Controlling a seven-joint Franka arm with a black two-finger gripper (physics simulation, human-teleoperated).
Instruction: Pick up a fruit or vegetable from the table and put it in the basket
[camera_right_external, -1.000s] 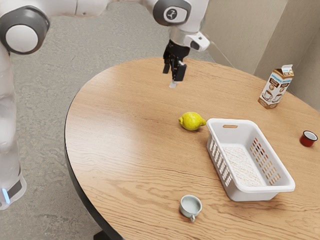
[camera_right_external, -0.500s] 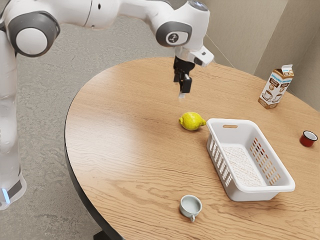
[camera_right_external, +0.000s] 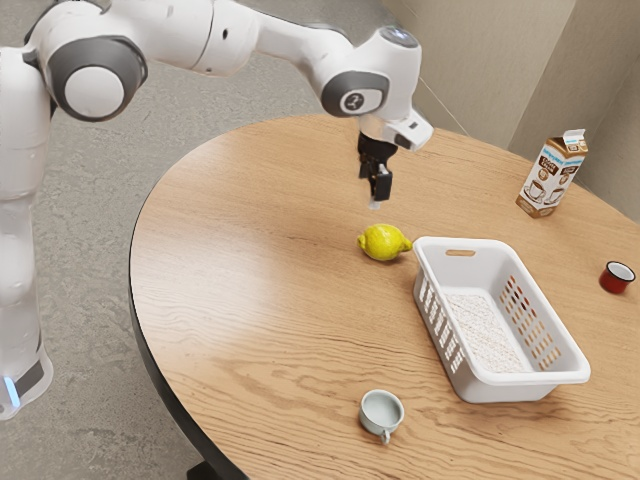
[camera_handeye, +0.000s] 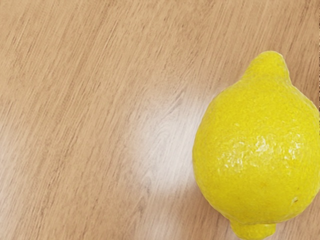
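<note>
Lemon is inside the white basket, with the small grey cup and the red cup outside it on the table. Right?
No, the lemon is on the table, beside the white basket; see the exterior view. The grey cup and red cup are indeed outside it on the table.

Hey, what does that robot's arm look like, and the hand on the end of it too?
The arm is glossy white with rounded segments, dark grey bands around round white caps at the joints, and a small dark logo near the wrist. The hand is black and slim, with a pale tip.
</note>
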